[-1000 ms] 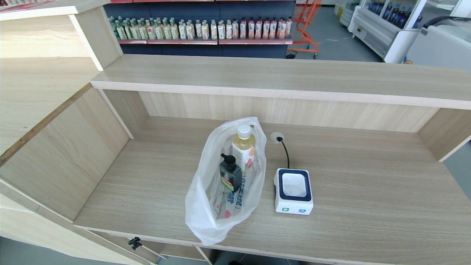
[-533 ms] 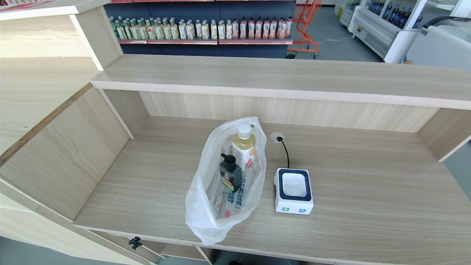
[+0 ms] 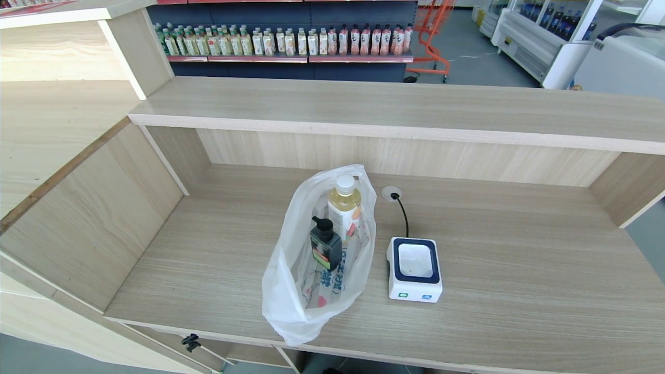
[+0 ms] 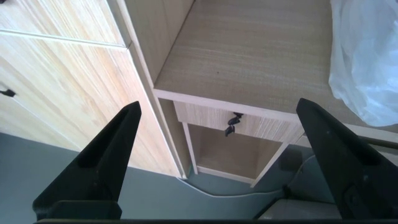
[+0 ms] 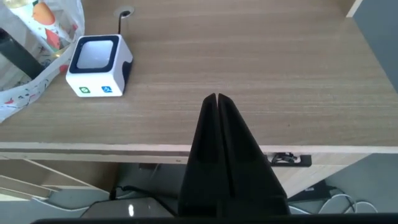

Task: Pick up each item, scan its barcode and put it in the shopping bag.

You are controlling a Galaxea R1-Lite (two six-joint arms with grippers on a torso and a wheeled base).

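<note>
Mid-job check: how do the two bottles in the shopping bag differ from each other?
The drink bottle is clear with pale yellow liquid and a white screw cap; the pump bottle is dark with a black pump head. The drink bottle looks taller than the pump bottle. The drink bottle sits at the back of the bag, the pump bottle in front, nearer the robot. Both stand roughly upright inside the white shopping bag.

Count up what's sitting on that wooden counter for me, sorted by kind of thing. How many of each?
Bag: 1, white plastic
Bottles: 2, both inside the bag: a drink bottle with a white cap and a black pump bottle
Scanner: 1, white, beside the bag
Total: 4
</note>
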